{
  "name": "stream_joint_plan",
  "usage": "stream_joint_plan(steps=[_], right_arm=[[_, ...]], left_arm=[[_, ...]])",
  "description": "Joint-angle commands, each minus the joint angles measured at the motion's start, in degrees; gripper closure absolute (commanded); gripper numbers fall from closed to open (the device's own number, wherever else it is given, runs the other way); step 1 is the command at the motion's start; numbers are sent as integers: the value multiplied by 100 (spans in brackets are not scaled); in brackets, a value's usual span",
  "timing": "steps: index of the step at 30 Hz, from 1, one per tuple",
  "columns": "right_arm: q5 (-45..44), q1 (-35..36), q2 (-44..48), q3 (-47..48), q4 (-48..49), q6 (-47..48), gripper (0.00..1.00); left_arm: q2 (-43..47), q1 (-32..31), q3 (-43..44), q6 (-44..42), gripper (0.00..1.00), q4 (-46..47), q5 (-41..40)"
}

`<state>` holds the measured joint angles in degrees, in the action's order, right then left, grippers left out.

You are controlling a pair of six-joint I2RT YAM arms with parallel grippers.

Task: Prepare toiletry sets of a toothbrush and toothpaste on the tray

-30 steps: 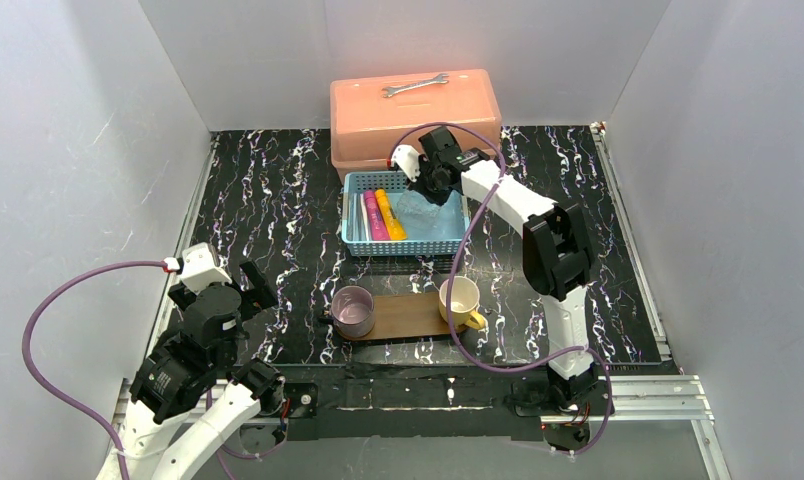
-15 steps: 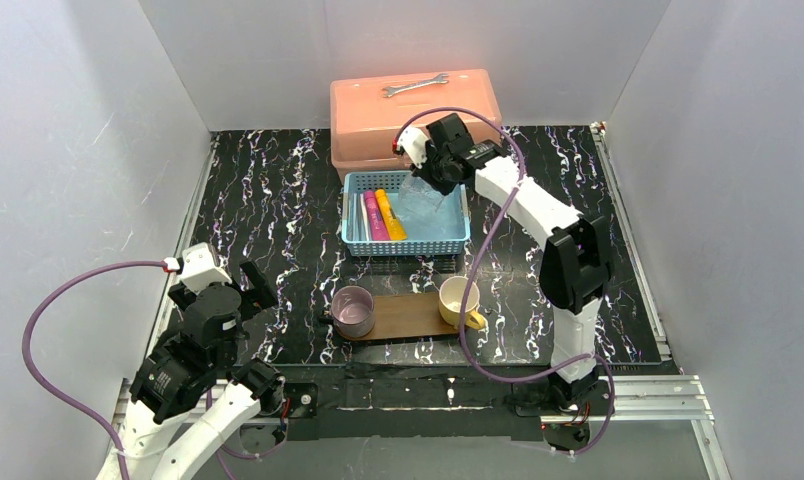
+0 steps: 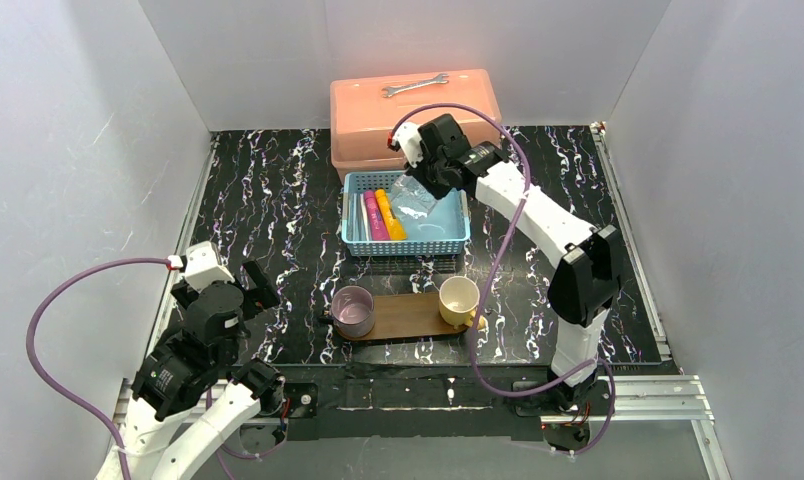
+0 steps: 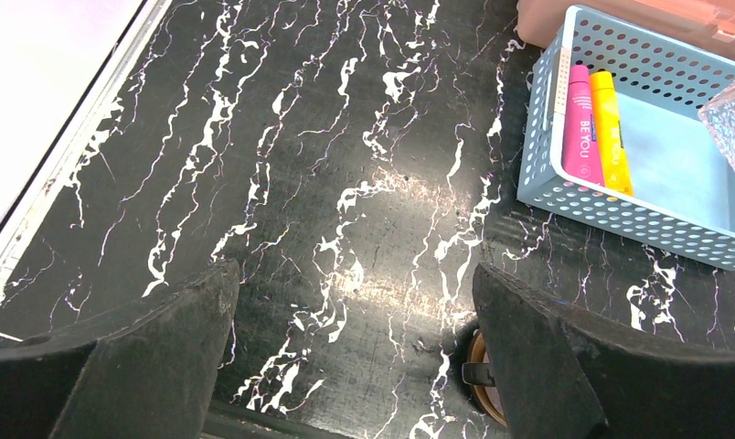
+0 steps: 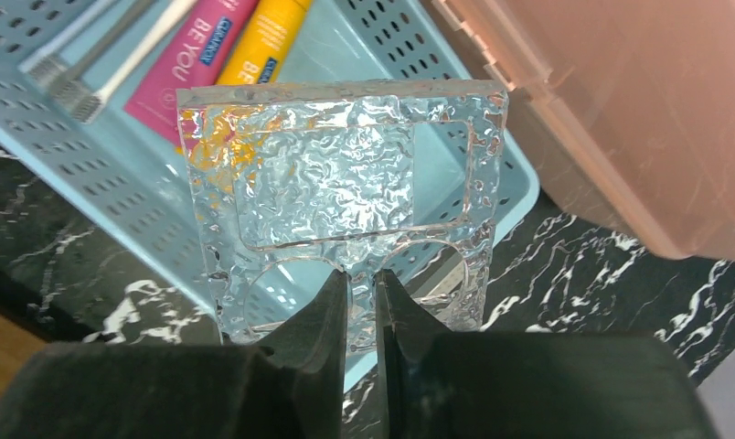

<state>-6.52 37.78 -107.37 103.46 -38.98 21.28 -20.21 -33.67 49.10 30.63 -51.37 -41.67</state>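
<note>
The magenta-pink toothpaste tube (image 3: 374, 215) and the yellow tube (image 3: 388, 213) lie side by side in the light-blue basket (image 3: 406, 246), with the pale toothbrushes (image 3: 356, 215) to their left. They also show in the right wrist view: pink (image 5: 195, 59), yellow (image 5: 254, 50), brushes (image 5: 90, 64). The dark-brown tray (image 3: 406, 315) lies near the front. My right gripper (image 5: 362, 279) is shut on a clear textured plastic plate (image 5: 336, 174), held above the basket's right half (image 3: 414, 196). My left gripper (image 4: 355, 279) is open and empty over the bare table at the front left.
A purple cup (image 3: 353, 310) and a cream cup (image 3: 459, 299) stand on the tray's two ends. A salmon-pink box (image 3: 415, 120) with a steel wrench (image 3: 415, 86) on its lid stands right behind the basket. White walls enclose the table.
My right gripper has lifted the clear plate up out of the basket and drawn it slightly back; its elbow swung right. The left arm has barely moved.
</note>
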Motion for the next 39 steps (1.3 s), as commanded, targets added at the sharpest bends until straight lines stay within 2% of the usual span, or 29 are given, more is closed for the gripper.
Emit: stream_joint_plan(steps=[1, 13, 22, 25, 32, 39], right_arm=[[-290, 225, 581, 350, -72, -850, 99], [-1431, 1082, 939, 301, -658, -2734, 99], [-2342, 1660, 1419, -554, -393, -3946, 99], [-2380, 1827, 1398, -579, -520, -4230, 99], [-3129, 2348, 1234, -451, -1140, -4882, 99], [-3373, 2761, 1157, -547, -1420, -5418, 99]], left_arm=[[-53, -17, -67, -49, 1, 39, -76], [-44, -17, -67, -40, 1, 35, -56], [-4, -17, -59, -31, 1, 37, -48], [17, -17, -70, -22, 1, 35, -59], [17, -12, -67, 16, 1, 27, -127], [42, -18, -54, 118, 1, -35, -271]])
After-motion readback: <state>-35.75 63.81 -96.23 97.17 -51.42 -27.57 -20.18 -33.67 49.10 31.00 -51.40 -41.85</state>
